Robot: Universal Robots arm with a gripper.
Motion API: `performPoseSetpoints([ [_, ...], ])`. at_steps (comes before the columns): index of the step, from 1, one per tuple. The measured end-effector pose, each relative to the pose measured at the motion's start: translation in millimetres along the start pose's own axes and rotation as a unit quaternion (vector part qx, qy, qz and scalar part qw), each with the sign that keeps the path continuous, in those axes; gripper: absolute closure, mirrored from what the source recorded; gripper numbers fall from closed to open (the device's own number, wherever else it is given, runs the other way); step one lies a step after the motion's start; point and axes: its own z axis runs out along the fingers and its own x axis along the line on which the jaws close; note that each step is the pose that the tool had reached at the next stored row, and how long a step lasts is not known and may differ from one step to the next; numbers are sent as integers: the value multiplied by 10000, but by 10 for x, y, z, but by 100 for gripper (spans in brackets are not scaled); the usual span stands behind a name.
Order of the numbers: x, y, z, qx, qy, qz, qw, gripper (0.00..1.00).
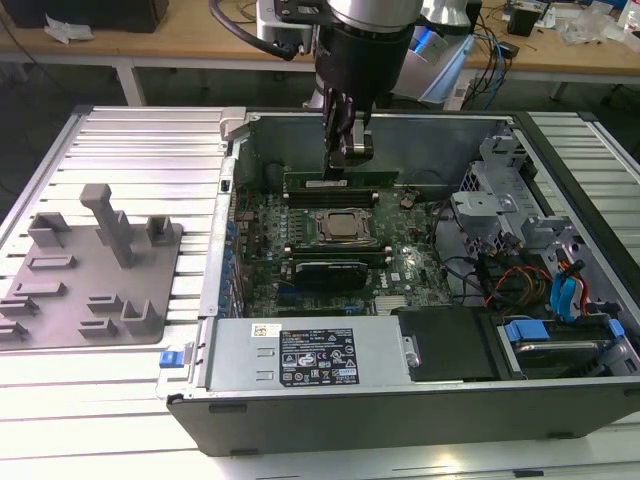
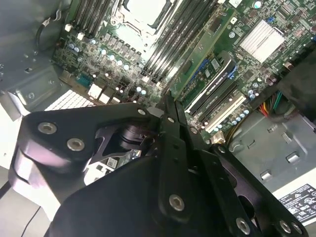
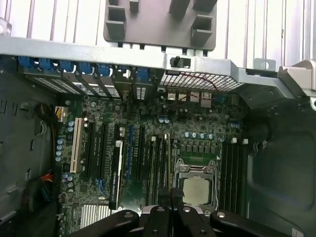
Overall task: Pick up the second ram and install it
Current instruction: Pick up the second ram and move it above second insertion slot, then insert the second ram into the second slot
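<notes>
The tool (image 1: 349, 152) is hanging over the far part of the open computer case (image 1: 400, 420). In both wrist views its fingers (image 3: 161, 218) are closed on the thin green memory stick, which is showing at their tips.

In the exterior view the second memory stick (image 1: 345, 179), as I judge it, is being held on edge above the slots just beyond the processor socket (image 1: 345, 226). It is hanging directly below the tool, with the tips gripping its top edge. Its long axis is running left to right, along the case's far wall, and the single arm is standing right above it.

The grey holder tray (image 1: 70, 305) is lying well apart on the worktop (image 1: 120, 420) to the left.

The stick is carrying a white label, and the power supply (image 1: 310, 360) by the near wall is wearing a black-and-white sticker. The print on both is too small to make out.
</notes>
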Motion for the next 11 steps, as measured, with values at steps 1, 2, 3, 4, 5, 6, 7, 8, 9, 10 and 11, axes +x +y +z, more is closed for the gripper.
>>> performPoseSetpoints([
  [1, 0, 0, 1, 0, -1, 0, 10000, 91],
  [2, 0, 0, 1, 0, -1, 0, 10000, 91],
  [3, 0, 0, 1, 1, -1, 0, 10000, 91],
  [4, 0, -1, 1, 1, -1, 0, 10000, 91],
  [5, 0, -1, 1, 1, -1, 0, 10000, 91],
  [6, 0, -1, 1, 1, -2, 0, 10000, 91],
  [7, 0, -1, 1, 1, -1, 0, 10000, 91],
  [8, 0, -1, 1, 1, -1, 0, 10000, 91],
  [9, 0, -1, 1, 0, -1, 0, 10000, 91],
  [10, 0, -2, 1, 0, -1, 0, 10000, 91],
  [11, 0, -2, 1, 1, -1, 0, 10000, 91],
])
